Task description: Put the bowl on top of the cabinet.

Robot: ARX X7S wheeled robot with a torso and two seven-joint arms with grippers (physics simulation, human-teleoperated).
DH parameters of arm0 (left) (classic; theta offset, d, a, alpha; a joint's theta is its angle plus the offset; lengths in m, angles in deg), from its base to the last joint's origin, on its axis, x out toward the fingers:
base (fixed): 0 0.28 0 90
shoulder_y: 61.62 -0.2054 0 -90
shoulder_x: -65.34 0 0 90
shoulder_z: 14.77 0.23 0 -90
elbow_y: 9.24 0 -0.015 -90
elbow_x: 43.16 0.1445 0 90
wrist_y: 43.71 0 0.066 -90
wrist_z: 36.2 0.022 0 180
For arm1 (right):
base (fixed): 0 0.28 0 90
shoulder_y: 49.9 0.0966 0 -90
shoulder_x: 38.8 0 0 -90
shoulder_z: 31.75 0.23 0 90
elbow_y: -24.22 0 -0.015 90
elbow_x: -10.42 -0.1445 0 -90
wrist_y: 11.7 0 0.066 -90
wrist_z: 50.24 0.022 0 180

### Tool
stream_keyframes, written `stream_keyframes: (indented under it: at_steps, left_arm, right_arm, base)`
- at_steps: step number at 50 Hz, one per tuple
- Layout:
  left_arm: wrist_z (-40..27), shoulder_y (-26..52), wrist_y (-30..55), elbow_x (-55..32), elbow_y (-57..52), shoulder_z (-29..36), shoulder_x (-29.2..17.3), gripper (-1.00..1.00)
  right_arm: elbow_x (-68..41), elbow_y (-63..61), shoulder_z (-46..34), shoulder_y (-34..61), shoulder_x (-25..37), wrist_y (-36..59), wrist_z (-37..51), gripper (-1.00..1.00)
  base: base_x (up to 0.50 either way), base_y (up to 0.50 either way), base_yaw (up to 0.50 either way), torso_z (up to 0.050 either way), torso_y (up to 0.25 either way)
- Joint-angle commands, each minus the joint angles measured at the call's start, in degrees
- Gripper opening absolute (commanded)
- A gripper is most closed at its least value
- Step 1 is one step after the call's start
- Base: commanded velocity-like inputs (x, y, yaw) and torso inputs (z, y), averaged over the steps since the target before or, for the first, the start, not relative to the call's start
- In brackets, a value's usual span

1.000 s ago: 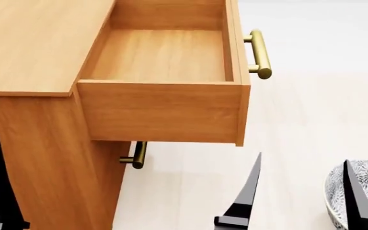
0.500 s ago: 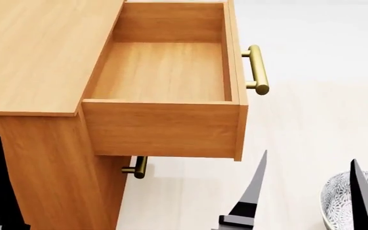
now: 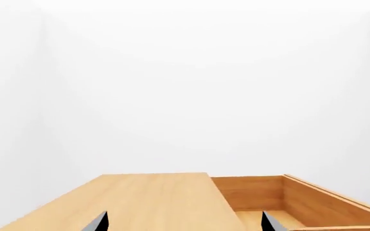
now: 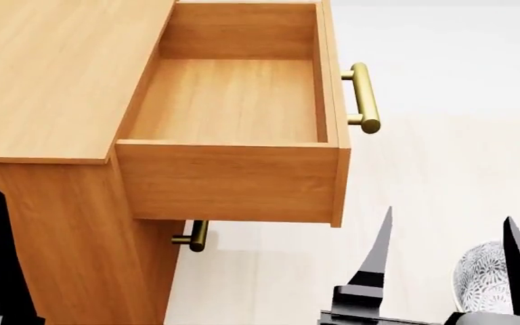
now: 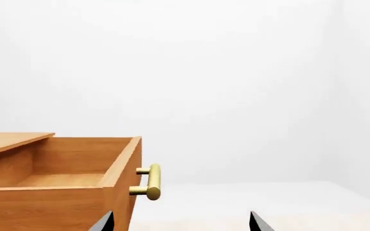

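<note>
Looking down from the head camera, you have the bowl point(image 4: 484, 274) low at 5 o'clock, on the pale floor, with only a slice of its patterned wall showing. Against half a second ago, the view itself has held steady: the cabinet point(image 4: 52, 81) and its pulled-out top drawer point(image 4: 233, 101) sit where they did. What moved is your right pincer point(image 4: 448, 261); its two dark fingers have risen in the picture and shifted toward 3 o'clock, and more of the bowl is now hidden behind the outer finger. The fingers stand wide apart, so the right pincer is released and holds nothing, and the bowl is not yet picked up.

I judge you are lining up on the bowl's rim, though whether a finger is inside the rim cannot be told from here. Your left pincer point(image 3: 183, 222) shows two well-spaced tips in its wrist view, so it is released too, facing along the cabinet's flat top.

Mind the open drawer and its brass handle point(image 4: 363, 98): they overhang between the bowl and the top, so your lift will likely need to clear them before you swing toward 10 o'clock.
</note>
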Motion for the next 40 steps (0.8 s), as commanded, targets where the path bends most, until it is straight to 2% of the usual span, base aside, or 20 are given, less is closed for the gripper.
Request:
stream_keyframes:
  at_steps: [1,4,11,17,18,20,21,26,29,31,40]
  left_arm:
    - [-1.2,0.4,-0.5,-1.9,0.7,0.7,-0.6,1.00]
    - [-1.4,0.3,-0.9,-2.2,0.7,0.7,-0.7,1.00]
    - [-1.9,0.3,-1.2,-2.6,0.0,1.1,-1.3,1.00]
    - [-2.4,0.5,-1.4,-2.9,-0.1,1.6,-1.8,1.00]
    - [-2.7,0.5,-1.6,-2.5,-0.2,1.4,-1.9,1.00]
    - [-2.9,0.5,-1.8,-2.1,-0.4,1.6,-2.4,1.00]
    - [-2.9,0.2,-2.4,-2.5,-0.1,1.4,-2.4,1.00]
    - [-3.4,0.1,-3.0,-3.6,-0.2,0.9,-3.0,1.00]
    - [-3.5,0.1,-3.4,-3.5,0.0,1.1,-3.2,1.00]
    - [-3.8,0.3,-3.3,-3.6,-0.1,1.3,-3.4,1.00]
    - [-4.2,0.5,-3.9,-3.9,0.4,1.7,-4.1,1.00]
  right_arm:
    - [-15.5,-4.1,13.6,7.8,5.5,22.0,-0.1,1.00]
    - [-24.7,-3.2,23.8,9.6,2.6,24.5,-1.6,1.00]
    - [-32.5,0.1,31.0,14.2,3.5,32.0,1.0,1.00]
    - [-40.1,6.2,37.5,22.4,3.0,42.2,6.9,1.00]
    - [-43.1,8.6,40.7,25.2,2.2,47.2,10.0,1.00]
    - [-45.6,9.8,42.5,26.8,2.2,49.0,11.4,1.00]
    - [-49.3,12.1,43.9,27.9,2.8,50.1,14.9,1.00]
    - [-63.3,21.3,45.6,28.1,6.7,49.8,28.4,1.00]
    - [-66.7,23.8,45.5,28.1,8.3,49.0,32.7,1.00]
    - [-73.2,27.7,44.8,28.2,9.8,48.9,40.2,1.00]
    - [-82.6,37.0,43.2,25.0,15.1,45.8,50.8,1.00]
  base:
    - [0.00,0.00,0.00,0.000,0.000]
    - [0.00,0.00,0.00,0.000,0.000]
    - [0.00,0.00,0.00,0.000,0.000]
    - [0.00,0.00,0.00,0.000,0.000]
    - [0.00,0.00,0.00,0.000,0.000]
    - [0.00,0.00,0.00,0.000,0.000]
    - [0.00,0.00,0.00,0.000,0.000]
    - [0.00,0.00,0.00,0.000,0.000]
    - [0.00,0.00,0.00,0.000,0.000]
    - [0.00,0.00,0.00,0.000,0.000]
    - [0.00,0.00,0.00,0.000,0.000]
